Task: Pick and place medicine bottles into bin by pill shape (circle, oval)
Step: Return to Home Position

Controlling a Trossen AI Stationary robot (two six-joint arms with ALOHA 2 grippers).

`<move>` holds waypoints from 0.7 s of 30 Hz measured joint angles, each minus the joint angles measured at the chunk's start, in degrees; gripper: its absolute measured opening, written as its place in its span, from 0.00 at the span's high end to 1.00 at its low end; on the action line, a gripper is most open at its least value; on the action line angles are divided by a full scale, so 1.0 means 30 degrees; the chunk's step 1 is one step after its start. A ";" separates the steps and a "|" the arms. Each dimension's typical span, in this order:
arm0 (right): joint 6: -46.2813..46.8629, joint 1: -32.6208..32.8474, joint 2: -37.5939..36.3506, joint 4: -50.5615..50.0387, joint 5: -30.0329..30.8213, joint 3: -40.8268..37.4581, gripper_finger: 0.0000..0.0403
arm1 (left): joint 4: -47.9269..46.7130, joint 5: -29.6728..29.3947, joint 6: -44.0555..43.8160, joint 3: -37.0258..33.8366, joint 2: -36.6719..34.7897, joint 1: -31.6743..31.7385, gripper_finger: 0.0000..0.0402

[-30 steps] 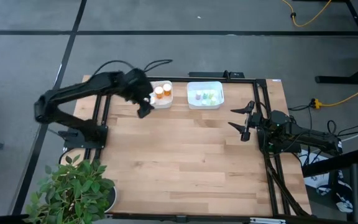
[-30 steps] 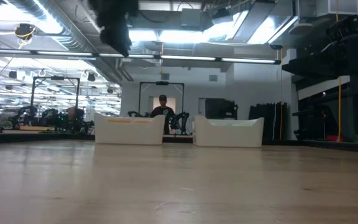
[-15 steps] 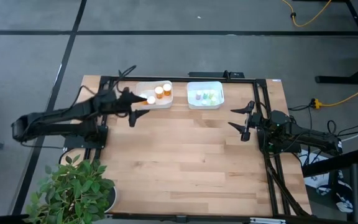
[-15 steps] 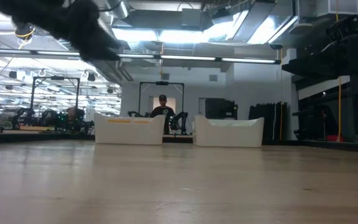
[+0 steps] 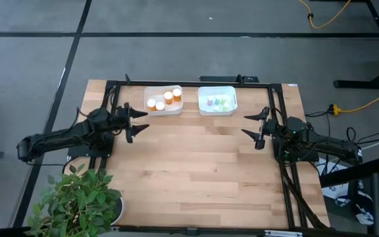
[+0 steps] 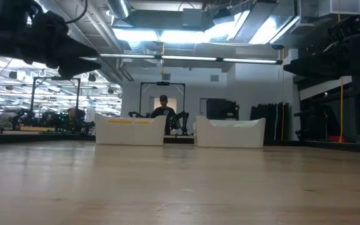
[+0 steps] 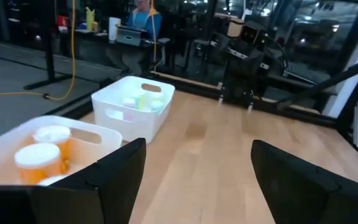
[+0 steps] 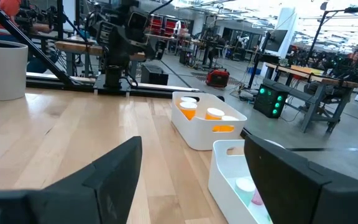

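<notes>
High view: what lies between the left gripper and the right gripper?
Nothing but bare wooden table lies between the left gripper and the right gripper; the high view shows it.

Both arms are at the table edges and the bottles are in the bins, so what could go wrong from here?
One: the left gripper, fingers open, hangs close to the left bin; a careless swing might bump it and tip the orange bottles standing inside. Two: the plant sits beside the left arm, so leaves might snag it. The right gripper waits open at the right edge.
</notes>
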 joint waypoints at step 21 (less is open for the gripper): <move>0.0000 0.0000 0.0000 0.0000 -0.0006 0.0000 0.29 | -0.1652 -0.1604 -0.0372 -0.1641 -0.3222 0.0015 0.29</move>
